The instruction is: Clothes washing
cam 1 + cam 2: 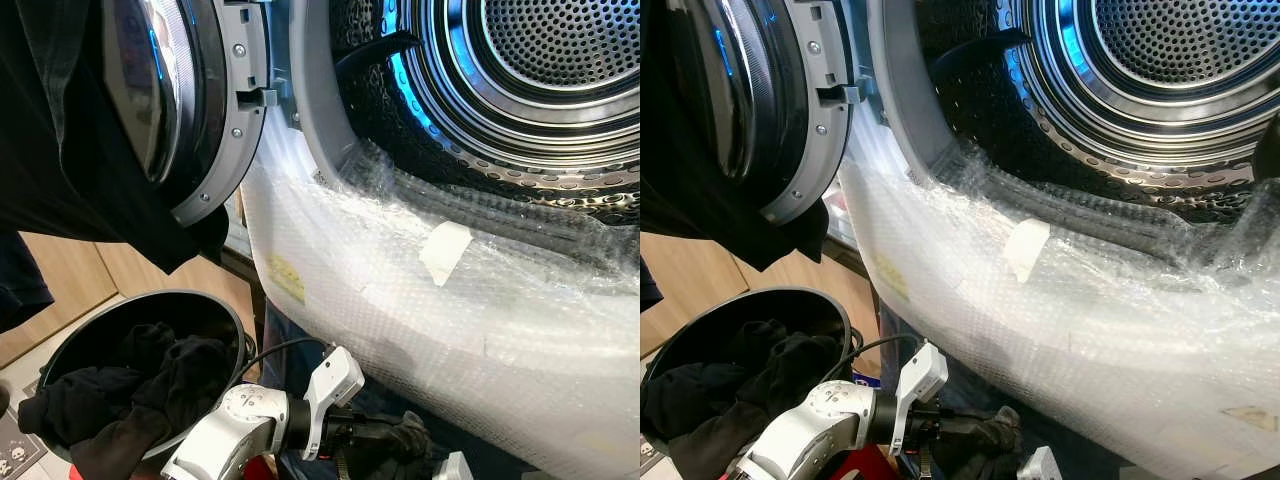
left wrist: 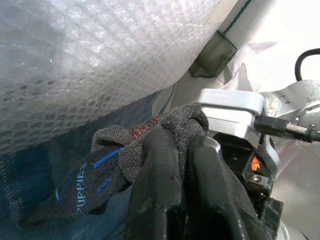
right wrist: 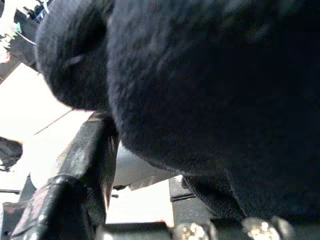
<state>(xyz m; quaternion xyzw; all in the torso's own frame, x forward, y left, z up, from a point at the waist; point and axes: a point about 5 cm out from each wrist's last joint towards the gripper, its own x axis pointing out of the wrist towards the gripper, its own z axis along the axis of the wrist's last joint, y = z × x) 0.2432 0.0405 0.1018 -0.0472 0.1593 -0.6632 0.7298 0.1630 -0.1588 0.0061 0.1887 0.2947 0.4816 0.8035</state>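
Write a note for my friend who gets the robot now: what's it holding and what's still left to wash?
Left gripper: shut on a dark sock, low beside the bubble-wrapped washer.
Right gripper: fingers against a black garment; grip cannot be judged.
Washer door is open and the drum looks empty.
Basket on the floor still holds dark clothes.
Left: load the sock and the rest.
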